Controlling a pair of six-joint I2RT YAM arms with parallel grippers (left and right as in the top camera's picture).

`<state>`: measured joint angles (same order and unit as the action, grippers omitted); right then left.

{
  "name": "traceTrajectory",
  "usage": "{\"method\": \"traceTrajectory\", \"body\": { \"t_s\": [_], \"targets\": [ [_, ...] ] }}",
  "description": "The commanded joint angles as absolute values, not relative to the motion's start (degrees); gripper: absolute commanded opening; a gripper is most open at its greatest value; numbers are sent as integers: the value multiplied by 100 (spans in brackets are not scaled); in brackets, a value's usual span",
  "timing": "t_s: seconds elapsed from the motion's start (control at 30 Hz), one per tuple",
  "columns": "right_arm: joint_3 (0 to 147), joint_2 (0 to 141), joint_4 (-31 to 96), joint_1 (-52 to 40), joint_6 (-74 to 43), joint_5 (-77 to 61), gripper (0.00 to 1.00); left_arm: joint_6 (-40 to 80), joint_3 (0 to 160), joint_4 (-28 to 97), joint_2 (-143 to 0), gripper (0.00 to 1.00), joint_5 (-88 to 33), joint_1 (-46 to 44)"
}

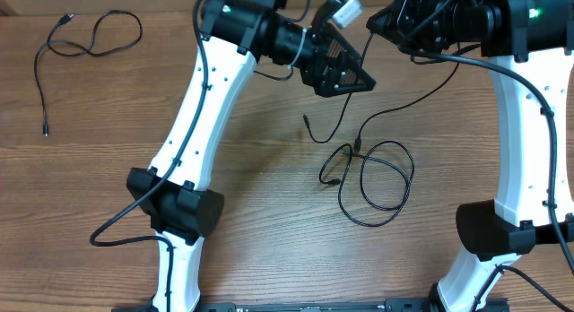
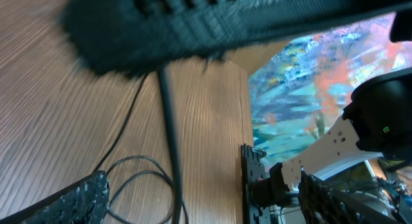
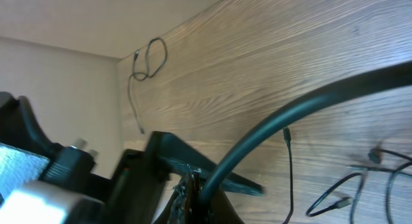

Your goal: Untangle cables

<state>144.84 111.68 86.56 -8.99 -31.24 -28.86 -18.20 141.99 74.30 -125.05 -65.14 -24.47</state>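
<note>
Finds left gripper (image 1: 341,70) fingers (image 2: 193,21) spread wide, gripping nothing, arm reaching over mid-table (image 1: 251,186). Finds right gripper (image 3: 190,192) clamped shut on a cable (image 3: 309,103), raised just beside it. Places tangled loops (image 1: 357,151) near, below both grippers. Notes separate cable (image 1: 81,50) well apart, far left corner.

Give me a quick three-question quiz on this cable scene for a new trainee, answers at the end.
1. True or false: the lone cable at the far-left corner of the table touches the tangle.
2. Which hand is shut on a cable? A: left hand. B: right hand. C: neither.
3. Fill in: the left hand's jaws stand ____.
Key: 1 false; 2 B; 3 open.
</note>
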Motion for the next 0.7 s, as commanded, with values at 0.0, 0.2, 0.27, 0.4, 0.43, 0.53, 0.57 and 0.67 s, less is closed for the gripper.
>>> {"method": "traceTrajectory", "body": {
  "t_s": [0.0, 0.2, 0.27, 0.4, 0.43, 0.53, 0.57, 0.67],
  "targets": [
    [14551, 11126, 8586, -895, -3192, -3273, 4, -1905, 14184, 7330, -12560, 91, -6366, -2593],
    [14551, 11126, 8532, -893, -3192, -3271, 4, -1907, 14184, 7295, -12560, 56, -6355, -2628],
    [14551, 11126, 8517, -893, -3192, -3267, 4, -1903, 14184, 7297, -12560, 53, -6241, -2626],
    [14551, 11126, 8517, -893, -3190, -3267, 4, -1638, 14184, 7290, -12560, 48, -5813, -2628],
    [14551, 11126, 8517, -893, -3190, -3267, 4, -1562, 14184, 7279, -12560, 42, -5714, -2628],
    [14551, 11126, 8517, -893, -3188, -3181, 4, -1380, 14184, 7251, -12560, 26, -5577, -2622],
    [14551, 11126, 8519, -893, -3190, -3094, 4, -1295, 14184, 7229, -12560, 22, -5529, -2617],
    [14551, 11126, 8560, -893, -3190, -2703, 4, -998, 14184, 7155, -12560, 6, -5343, -2617]
  ]
}}
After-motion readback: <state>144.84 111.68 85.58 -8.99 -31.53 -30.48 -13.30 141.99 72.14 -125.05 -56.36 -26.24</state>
